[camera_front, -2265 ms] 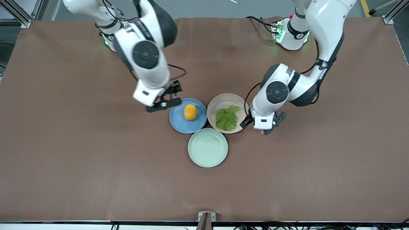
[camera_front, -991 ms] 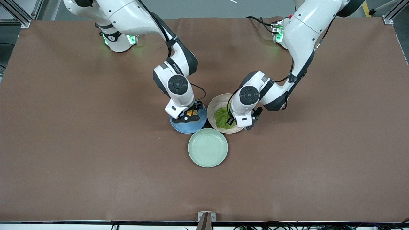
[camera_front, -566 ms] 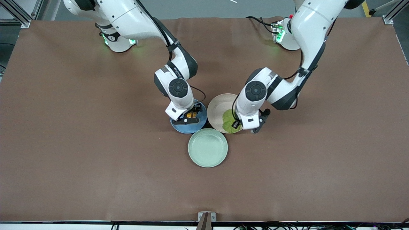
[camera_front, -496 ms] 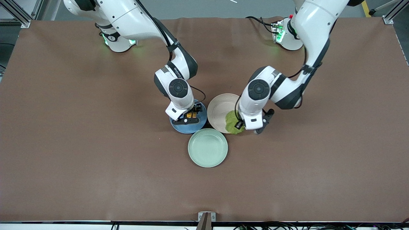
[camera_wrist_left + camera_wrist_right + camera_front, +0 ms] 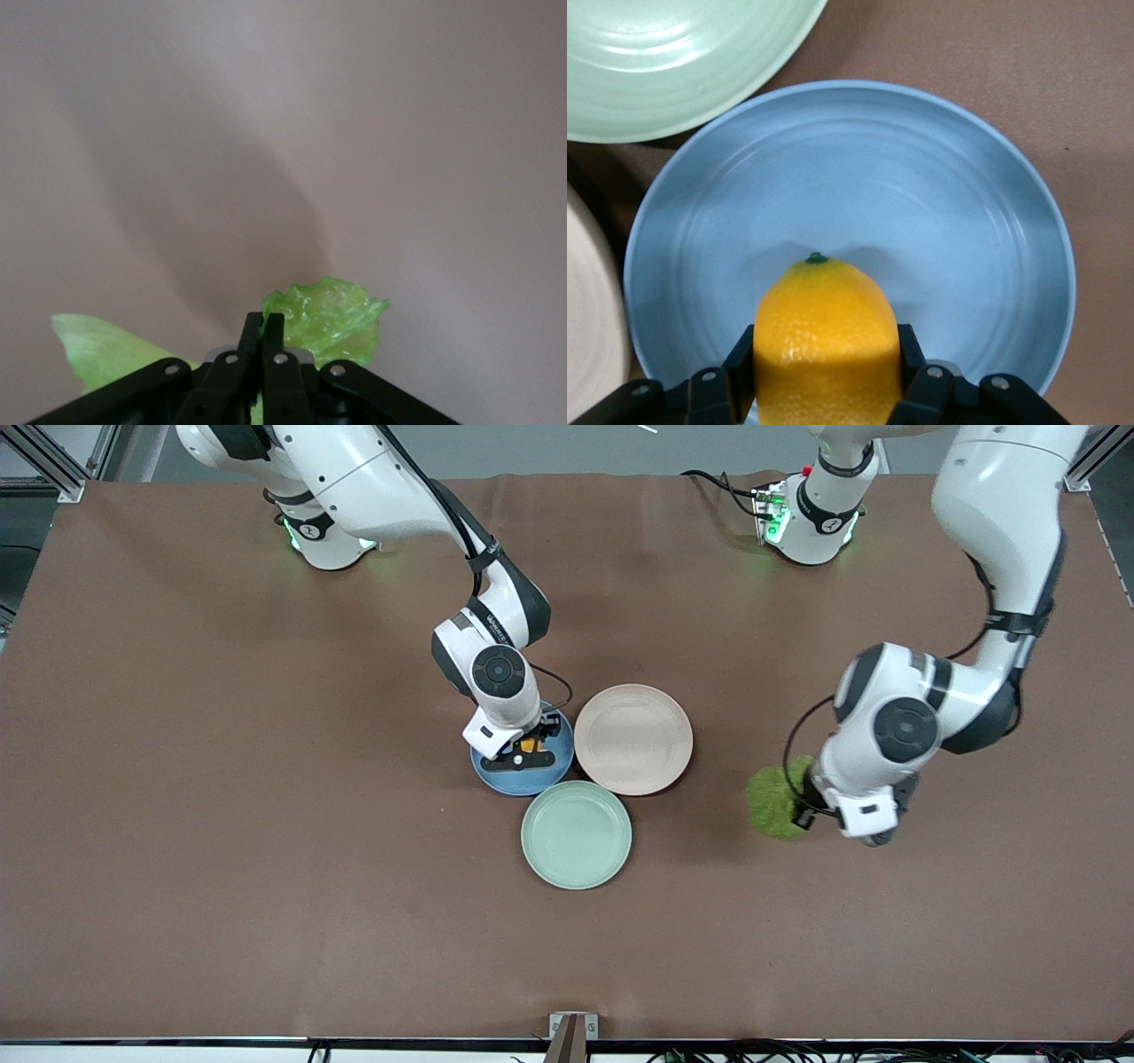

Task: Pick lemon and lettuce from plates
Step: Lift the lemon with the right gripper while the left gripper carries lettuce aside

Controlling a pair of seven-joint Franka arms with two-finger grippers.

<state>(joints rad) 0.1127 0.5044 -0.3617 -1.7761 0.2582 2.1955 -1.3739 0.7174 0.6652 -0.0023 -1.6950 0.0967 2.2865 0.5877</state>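
Front view: the right gripper (image 5: 526, 749) is down over the blue plate (image 5: 500, 776), its fingers held well apart on the two sides of the lemon (image 5: 530, 743). Right wrist view: the lemon (image 5: 826, 343) sits between the black fingers (image 5: 911, 352), stem tip pointing away from the wrist, with the blue plate (image 5: 966, 221) spread beneath it; whether the fruit rests on the plate or is just clear of it cannot be told. A shadow lies on the plate just ahead of the lemon.

The left gripper (image 5: 802, 808) is over bare table toward the left arm's end, well apart from the plates, pinching the lettuce (image 5: 772, 802). Left wrist view: the fingers (image 5: 263, 335) are drawn together to a narrow slit on the leaf, and the lettuce (image 5: 330, 312) bunches out on both sides of them, above the brown table (image 5: 283, 106).

The beige plate (image 5: 633, 738) lies beside the blue plate, toward the left arm's end, with nothing on it. The green plate (image 5: 576, 834) lies nearer the front camera than both, just beside them; its rim (image 5: 682, 53) shows in the right wrist view.
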